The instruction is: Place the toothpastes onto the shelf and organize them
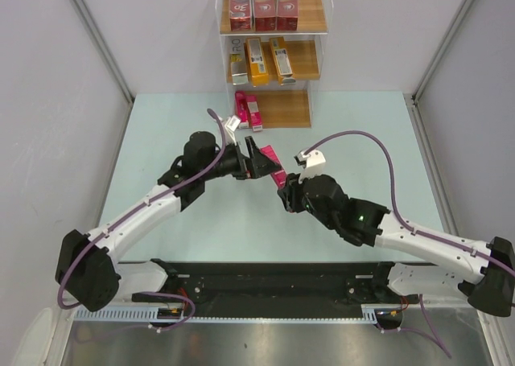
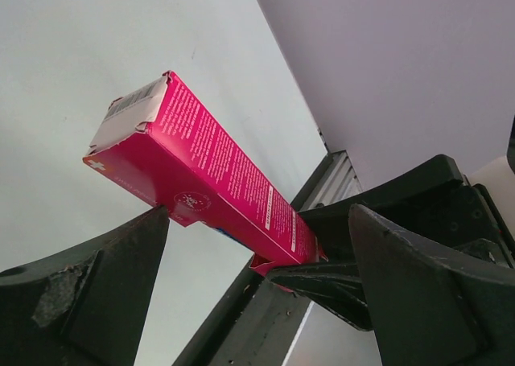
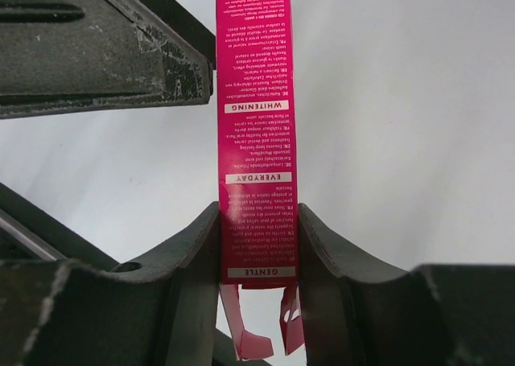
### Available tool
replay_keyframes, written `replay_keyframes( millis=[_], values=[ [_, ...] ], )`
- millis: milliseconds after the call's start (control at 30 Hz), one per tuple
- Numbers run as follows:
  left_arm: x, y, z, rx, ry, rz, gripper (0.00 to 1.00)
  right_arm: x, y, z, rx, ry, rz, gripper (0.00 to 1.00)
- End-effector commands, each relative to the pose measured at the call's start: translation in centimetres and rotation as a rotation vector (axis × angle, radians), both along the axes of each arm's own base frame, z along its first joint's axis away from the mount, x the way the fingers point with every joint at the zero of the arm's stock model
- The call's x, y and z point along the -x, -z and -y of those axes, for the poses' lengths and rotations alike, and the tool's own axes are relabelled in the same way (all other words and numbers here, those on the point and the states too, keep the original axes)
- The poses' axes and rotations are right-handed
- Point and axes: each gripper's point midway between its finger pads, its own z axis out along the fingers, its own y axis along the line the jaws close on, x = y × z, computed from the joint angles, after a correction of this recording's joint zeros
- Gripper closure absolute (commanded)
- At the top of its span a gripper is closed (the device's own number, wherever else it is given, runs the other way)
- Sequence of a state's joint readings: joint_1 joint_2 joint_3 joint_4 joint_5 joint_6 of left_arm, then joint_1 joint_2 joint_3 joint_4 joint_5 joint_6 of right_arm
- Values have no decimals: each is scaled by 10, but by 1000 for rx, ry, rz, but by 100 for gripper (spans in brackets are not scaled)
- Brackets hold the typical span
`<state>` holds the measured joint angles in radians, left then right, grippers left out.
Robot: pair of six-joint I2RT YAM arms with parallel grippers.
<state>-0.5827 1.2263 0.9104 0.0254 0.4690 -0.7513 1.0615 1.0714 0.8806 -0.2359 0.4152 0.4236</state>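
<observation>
Right gripper [image 3: 257, 245] clamped on the open-flapped end of the slim bright pink cardboard carton [image 3: 256, 100], white print down its face. It's just short of the stepped wooden shelf [image 1: 310, 108], long axis pointing shelfward. Left gripper [image 2: 257, 221] fingers spread wide, straddling it.

Pale green table [image 1: 346, 125] between plain grey walls [image 1: 48, 100]

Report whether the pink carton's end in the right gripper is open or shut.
Open: the pink carton has its flaps hanging loose past the right gripper.
</observation>
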Motion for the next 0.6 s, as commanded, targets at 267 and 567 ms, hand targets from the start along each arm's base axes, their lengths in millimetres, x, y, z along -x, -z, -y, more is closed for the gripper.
replay_keyframes(
  millis=[267,567],
  values=[
    [1,8,16,45,55,-59,2,13,-74,-10,-180,-14,173,72],
    [0,4,19,100,55,-52,5,22,-81,-12,-180,-36,200,71]
  ],
)
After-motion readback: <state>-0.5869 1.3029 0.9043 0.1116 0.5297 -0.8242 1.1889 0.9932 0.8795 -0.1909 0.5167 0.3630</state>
